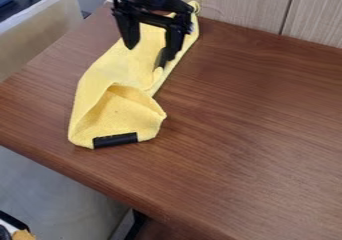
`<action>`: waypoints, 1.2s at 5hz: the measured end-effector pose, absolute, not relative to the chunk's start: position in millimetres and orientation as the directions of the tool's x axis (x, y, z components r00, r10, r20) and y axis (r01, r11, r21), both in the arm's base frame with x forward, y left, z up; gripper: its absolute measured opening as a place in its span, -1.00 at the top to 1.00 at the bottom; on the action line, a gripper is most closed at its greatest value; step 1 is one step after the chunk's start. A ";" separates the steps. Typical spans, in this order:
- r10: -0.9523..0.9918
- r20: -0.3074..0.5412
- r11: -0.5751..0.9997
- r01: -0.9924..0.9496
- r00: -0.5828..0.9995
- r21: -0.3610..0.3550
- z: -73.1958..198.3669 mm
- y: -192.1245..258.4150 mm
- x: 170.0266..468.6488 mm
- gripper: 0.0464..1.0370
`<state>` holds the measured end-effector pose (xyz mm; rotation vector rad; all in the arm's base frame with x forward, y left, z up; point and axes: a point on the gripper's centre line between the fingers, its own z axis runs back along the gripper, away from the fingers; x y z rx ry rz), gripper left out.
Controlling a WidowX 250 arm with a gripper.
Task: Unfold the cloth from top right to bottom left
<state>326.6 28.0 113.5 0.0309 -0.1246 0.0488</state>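
Observation:
The black gripper [149, 45] hangs over the upper part of the yellow cloth [100, 86], its two fingers spread apart with cloth visible between and below them. The cloth lies as a long, bunched strip on the brown table [247, 129], running from near the back edge down toward the lower left. Its near end has a raised fold with a hollow under it, and a black tag [115, 140] sits at the bottom edge. Whether the fingertips touch the cloth, I cannot tell. The arm covers some of the cloth's far part.
A wood-grain panel [234, 4] stands behind the table's back edge. At the upper left a pale, box-like object [40, 31] rises beside the table. The table's front edge slants from the left down to the bottom.

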 end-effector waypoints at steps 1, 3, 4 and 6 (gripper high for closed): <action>0.046 0.126 0.998 -0.052 0.991 0.047 105.5 25.0 339.4 -0.93; 0.044 0.106 0.997 -0.052 0.993 0.065 93.5 28.3 345.4 -0.82; 0.027 0.102 0.997 -0.035 0.994 0.076 89.0 29.6 343.9 -0.38; 0.025 0.093 0.995 -0.033 0.995 0.093 82.9 32.2 339.6 0.72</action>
